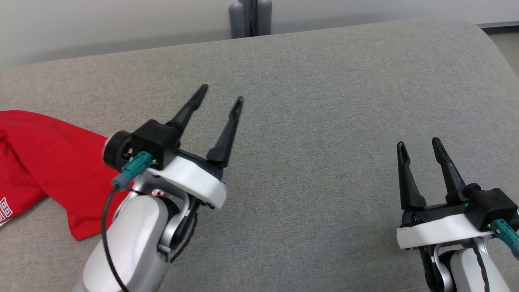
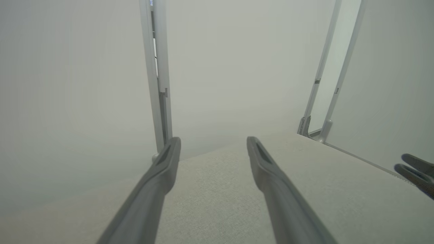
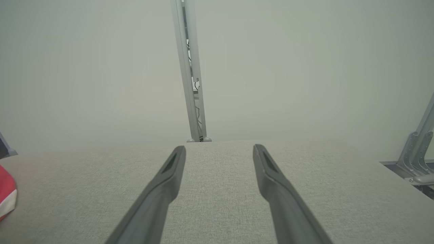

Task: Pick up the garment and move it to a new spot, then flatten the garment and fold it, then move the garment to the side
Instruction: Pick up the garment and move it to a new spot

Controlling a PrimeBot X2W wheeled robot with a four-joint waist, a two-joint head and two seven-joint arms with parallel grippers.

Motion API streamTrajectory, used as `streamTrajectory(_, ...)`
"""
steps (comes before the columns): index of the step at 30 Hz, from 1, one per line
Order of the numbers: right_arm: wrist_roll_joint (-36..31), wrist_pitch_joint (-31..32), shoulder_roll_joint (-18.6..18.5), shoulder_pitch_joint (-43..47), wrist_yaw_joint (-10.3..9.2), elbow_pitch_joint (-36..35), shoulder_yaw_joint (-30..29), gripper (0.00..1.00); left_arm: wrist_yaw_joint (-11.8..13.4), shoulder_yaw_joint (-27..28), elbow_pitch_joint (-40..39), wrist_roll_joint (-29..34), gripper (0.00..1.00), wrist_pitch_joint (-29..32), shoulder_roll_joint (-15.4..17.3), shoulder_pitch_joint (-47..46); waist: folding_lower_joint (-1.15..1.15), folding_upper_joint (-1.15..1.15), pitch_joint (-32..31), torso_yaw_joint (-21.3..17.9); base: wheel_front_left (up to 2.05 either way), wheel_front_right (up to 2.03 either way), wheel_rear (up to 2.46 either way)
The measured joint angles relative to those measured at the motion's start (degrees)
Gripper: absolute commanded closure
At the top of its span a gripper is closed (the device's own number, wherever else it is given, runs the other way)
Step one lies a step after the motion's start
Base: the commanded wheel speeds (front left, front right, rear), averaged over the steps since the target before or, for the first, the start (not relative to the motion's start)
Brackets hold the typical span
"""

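Note:
A red garment (image 1: 44,162) with white lettering lies in a folded heap at the left edge of the grey upholstered surface (image 1: 324,121). A corner of the garment (image 3: 6,195) also shows at the left edge of the right wrist view. My left gripper (image 1: 223,94) hovers to the right of the garment, fingers spread and empty, pointing toward the far edge. In its own wrist view the left gripper (image 2: 213,144) is open over bare fabric. My right gripper (image 1: 419,144) stands open and empty at the lower right, likewise open in its own view (image 3: 219,150).
A grey metal post (image 1: 250,18) stands behind the far edge of the surface against a pale wall. Metal frame legs (image 2: 313,125) rise beyond the right end. The surface's rounded right corner (image 1: 490,44) drops off to the floor.

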Motion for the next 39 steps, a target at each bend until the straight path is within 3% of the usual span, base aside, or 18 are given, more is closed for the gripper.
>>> streamTrajectory(8, -1.32, -0.01, 0.02, 0.04, 0.0, -0.16, -0.84, 0.0, 5.25, 9.05, 0.12, -1.81, 0.0, -5.89, 3.96, 4.04, 0.0, 0.0, -0.98, 3.65, 0.0, 0.0, 0.0)
streamTrajectory(14, -1.82, 0.0, 0.0, 0.49, 0.0, 0.42, -1.81, 0.0, 7.73, 13.4, 0.27, -2.65, 0.0, -8.45, 6.55, 9.21, 0.0, 0.0, -2.67, 5.98, 0.0, 0.0, 0.0)
streamTrajectory(28, -2.11, -0.01, 0.01, 4.48, 0.0, 2.5, -2.38, 0.0, 9.61, 13.85, 0.81, -2.88, 0.0, -10.1, 7.27, 19.0, 0.0, 0.0, -7.2, 8.12, 0.0, 0.0, 0.0)
streamTrajectory(39, -1.63, 0.25, 0.01, 6.15, 0.0, 2.09, -2.76, 0.0, 10.51, 13.69, 0.03, -3.26, 0.0, -9.73, 7.49, 21.35, 0.0, 0.0, -8.2, 8.08, 0.0, 0.0, 0.0)
